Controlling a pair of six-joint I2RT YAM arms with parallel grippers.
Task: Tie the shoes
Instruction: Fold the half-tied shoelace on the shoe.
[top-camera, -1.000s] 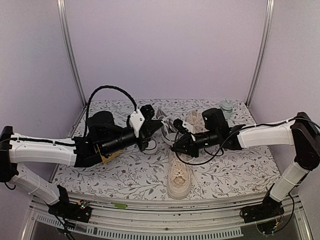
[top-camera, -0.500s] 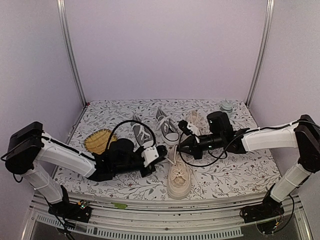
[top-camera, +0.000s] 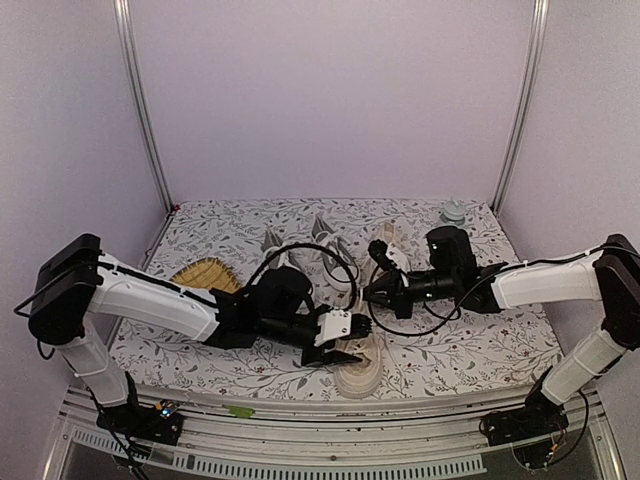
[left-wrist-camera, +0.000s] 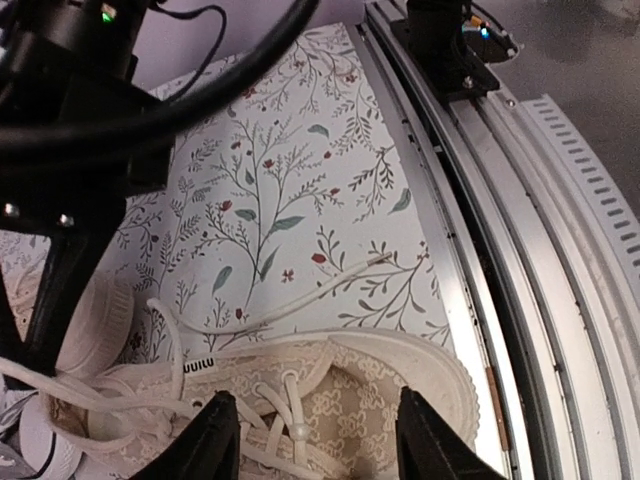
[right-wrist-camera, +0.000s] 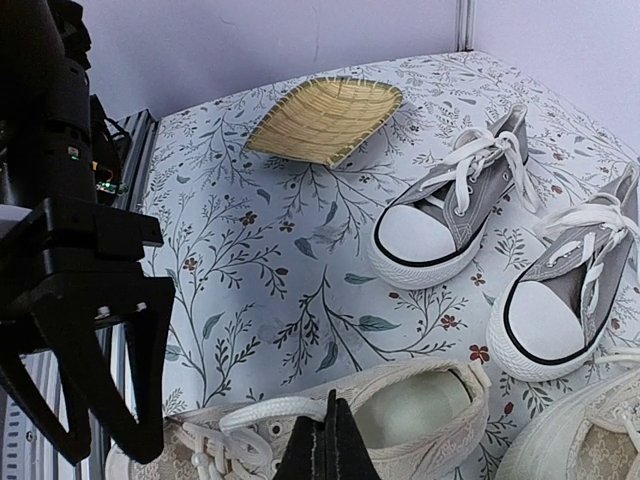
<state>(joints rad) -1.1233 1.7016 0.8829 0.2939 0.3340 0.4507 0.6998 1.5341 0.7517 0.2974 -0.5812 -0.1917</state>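
On floral-print table cover (top-camera: 480, 345), below lilac walls (top-camera: 330, 100), cream sneaker (top-camera: 362, 376)

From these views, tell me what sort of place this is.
Probably a lab robot-training booth: plain lilac walls framed by metal posts, a floral-covered table, and an aluminium rail along its near edge.

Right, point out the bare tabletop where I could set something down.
Free: the near-right stretch of table between the cream sneaker and the right edge, in front of the right arm; the back-left corner behind the wicker tray. Crowded: the middle, around the grey sneakers.
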